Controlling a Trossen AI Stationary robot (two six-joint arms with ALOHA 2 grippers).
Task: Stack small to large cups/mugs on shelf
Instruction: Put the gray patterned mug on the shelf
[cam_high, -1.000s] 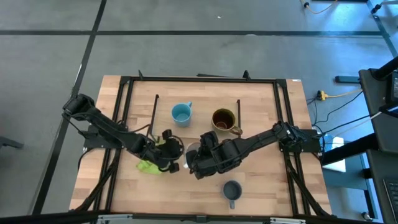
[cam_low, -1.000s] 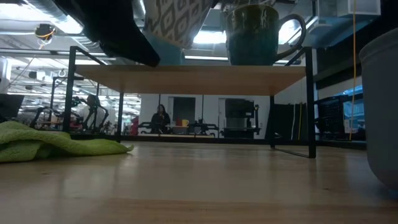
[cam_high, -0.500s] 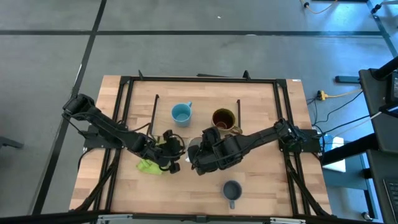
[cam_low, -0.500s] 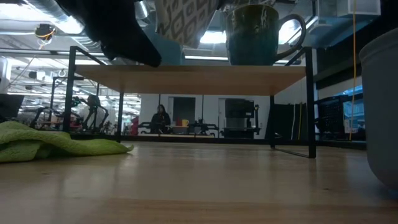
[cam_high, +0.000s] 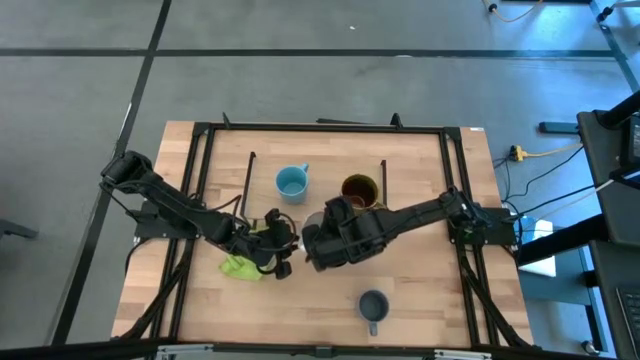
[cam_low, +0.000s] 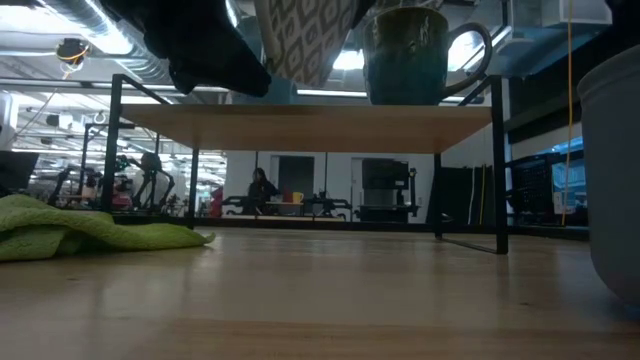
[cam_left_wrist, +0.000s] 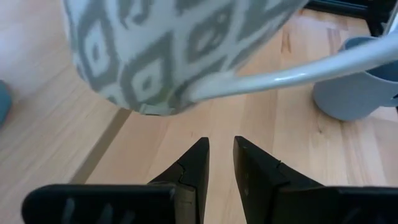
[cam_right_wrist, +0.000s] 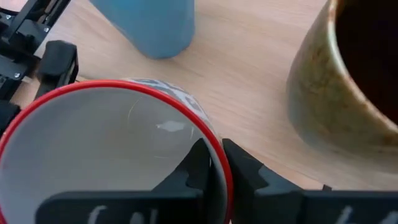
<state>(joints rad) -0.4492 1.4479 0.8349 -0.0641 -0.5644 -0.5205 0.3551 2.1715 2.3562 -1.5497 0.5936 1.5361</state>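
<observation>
Right gripper (cam_right_wrist: 214, 163) pinches the rim of the white, grey-diamond-patterned, red-rimmed mug (cam_right_wrist: 99, 149), held above the light-wood shelf (cam_low: 310, 128).
The brown glazed mug (cam_right_wrist: 348, 81) stands just beside it; the left gripper (cam_left_wrist: 219, 163) waits below, fingers narrowly parted, empty.

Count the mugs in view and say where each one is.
4. Light blue mug and brown mug stand on the shelf; the patterned white mug is held by the right gripper; the grey-blue mug sits on the table's near side.

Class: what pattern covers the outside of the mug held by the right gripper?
Grey diamonds on white mug; clearest in the left wrist view.
</observation>
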